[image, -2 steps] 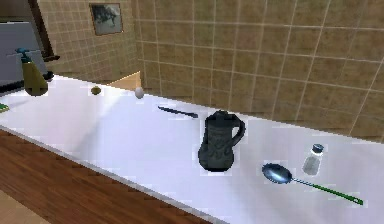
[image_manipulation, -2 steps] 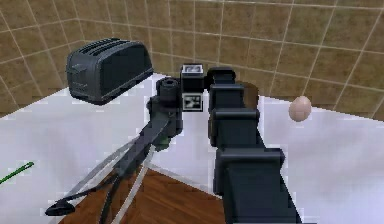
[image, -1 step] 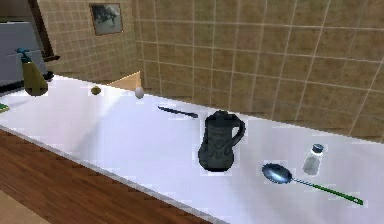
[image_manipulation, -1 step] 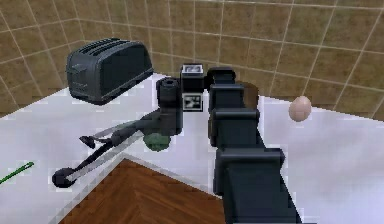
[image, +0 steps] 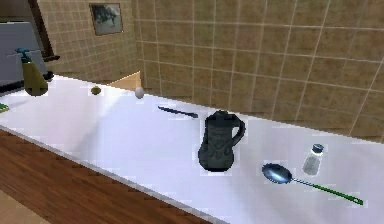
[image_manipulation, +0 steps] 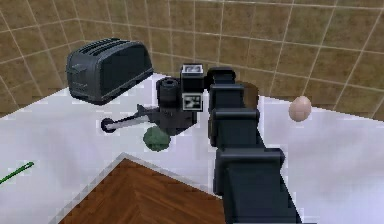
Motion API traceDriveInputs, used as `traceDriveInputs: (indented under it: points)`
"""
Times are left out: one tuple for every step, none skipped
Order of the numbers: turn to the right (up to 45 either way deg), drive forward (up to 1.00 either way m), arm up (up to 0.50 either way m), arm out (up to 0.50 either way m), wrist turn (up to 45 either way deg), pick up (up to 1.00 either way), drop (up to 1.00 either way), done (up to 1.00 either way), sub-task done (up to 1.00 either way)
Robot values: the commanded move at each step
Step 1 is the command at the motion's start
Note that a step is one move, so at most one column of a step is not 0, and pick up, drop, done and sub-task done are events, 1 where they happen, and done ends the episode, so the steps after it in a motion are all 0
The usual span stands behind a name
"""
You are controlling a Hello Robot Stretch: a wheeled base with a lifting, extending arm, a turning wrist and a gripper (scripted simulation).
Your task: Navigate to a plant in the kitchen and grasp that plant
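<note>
In the arm side view, the dark square-section arm [image_manipulation: 245, 150] reaches from the near edge out over a white flat-topped kitchen counter. At its far end are two small white squares with black marks [image_manipulation: 190, 85]. Left of these is the dark body of the jaws, and their thin grey fingers [image_manipulation: 118, 123] point left, low above the desk. A small dark green rounded clump [image_manipulation: 157, 138], the one plant-like thing here, sits on the counter just nearer than the jaws' body, close to the counter's near edge. It lies right at the jaws, but they grip neither it nor anything else. A dark grey two-slot toaster [image_manipulation: 108, 68] stands at the far left by the tan tiled wall [image_manipulation: 300, 40], and a pale pinkish egg [image_manipulation: 300, 108] lies to the right of the arm. In the forward view, a dark metal jug with a handle [image: 222, 142] stands on the counter near the middle. To its right are a small clear shaker with a dark cap [image: 315, 158] and a blue spoon with a green handle [image: 290, 178]. Farther left are a dark knife [image: 178, 112], a white egg [image: 139, 93], a small yellow-green ball [image: 96, 90] and an olive bottle [image: 35, 72].
</note>
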Motion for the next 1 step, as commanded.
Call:
traceDriveInputs:
  points:
    - [0.0,0.0,0.0,0.0,21.0,0.0,0.0,0.0,0.0]
